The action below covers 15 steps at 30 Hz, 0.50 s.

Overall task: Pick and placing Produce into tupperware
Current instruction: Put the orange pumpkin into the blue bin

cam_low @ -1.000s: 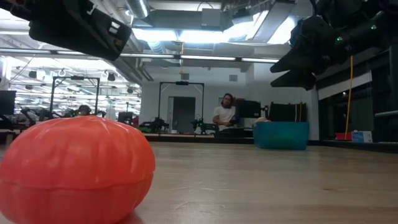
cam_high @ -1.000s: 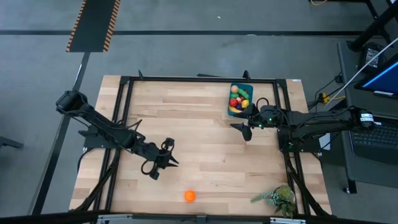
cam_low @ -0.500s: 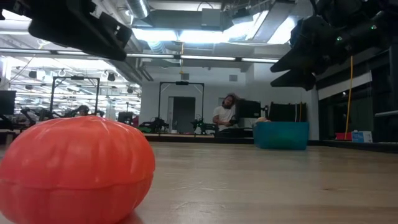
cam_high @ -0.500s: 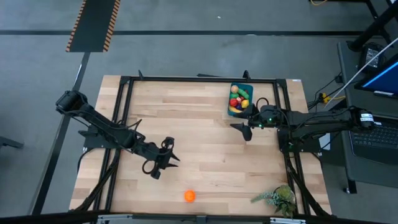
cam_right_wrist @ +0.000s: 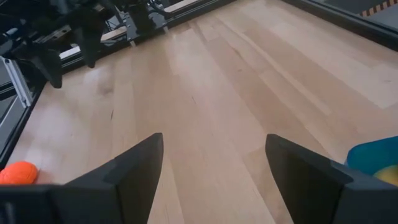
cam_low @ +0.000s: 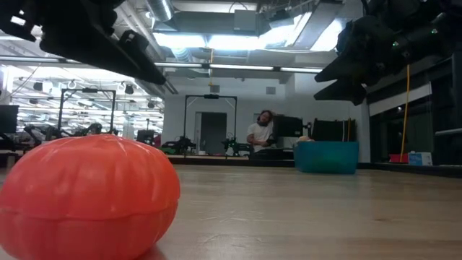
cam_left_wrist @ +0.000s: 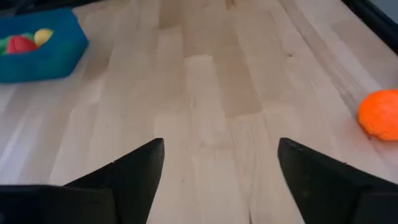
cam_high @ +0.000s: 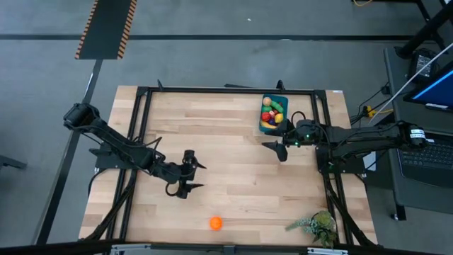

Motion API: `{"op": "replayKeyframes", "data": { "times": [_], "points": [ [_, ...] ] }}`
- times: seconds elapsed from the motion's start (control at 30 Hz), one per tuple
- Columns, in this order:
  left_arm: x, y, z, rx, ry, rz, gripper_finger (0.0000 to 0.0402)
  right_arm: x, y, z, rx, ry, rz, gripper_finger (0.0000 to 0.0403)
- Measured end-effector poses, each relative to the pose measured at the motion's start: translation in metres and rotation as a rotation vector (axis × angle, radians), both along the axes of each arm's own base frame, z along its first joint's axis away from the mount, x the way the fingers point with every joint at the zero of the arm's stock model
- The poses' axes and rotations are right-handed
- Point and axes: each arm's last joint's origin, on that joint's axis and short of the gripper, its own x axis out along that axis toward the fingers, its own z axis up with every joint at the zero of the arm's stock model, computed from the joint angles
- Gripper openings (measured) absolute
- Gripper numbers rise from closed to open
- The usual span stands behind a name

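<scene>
One orange, ribbed produce piece [cam_high: 216, 223] rests on the wooden table near its front edge; it fills the lower left of the low view [cam_low: 86, 195]. The blue tupperware [cam_high: 273, 112] stands at the far right with several coloured produce pieces inside. My left gripper [cam_high: 195, 177] hovers open above the table's middle left, farther back and slightly to the left of the orange piece [cam_left_wrist: 380, 114], with nothing between its fingers. My right gripper [cam_high: 274, 149] hangs open just in front of the tupperware [cam_right_wrist: 376, 158], holding nothing.
A leafy green plant sprig [cam_high: 315, 227] lies at the near right corner. Black frame rails [cam_high: 141, 127] run along the table's left, right and far edges. Bare wood [cam_high: 233, 142] stretches between the two grippers. A person sits in the room far behind the table [cam_low: 258, 133].
My left gripper has opened wide, its two fingers spreading apart above the table. The orange piece and my right arm have stayed where they were.
</scene>
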Motion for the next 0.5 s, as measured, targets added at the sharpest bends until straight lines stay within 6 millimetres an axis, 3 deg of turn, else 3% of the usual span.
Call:
{"op": "replayKeyframes", "data": {
  "times": [0.5],
  "points": [
    [0.0002, -0.0005, -0.0026, 0.031, 0.021, -0.037, 0.0314, 0.0, 0.0, 0.0, -0.002, 0.001, 0.0, 0.0284]
  ]
}}
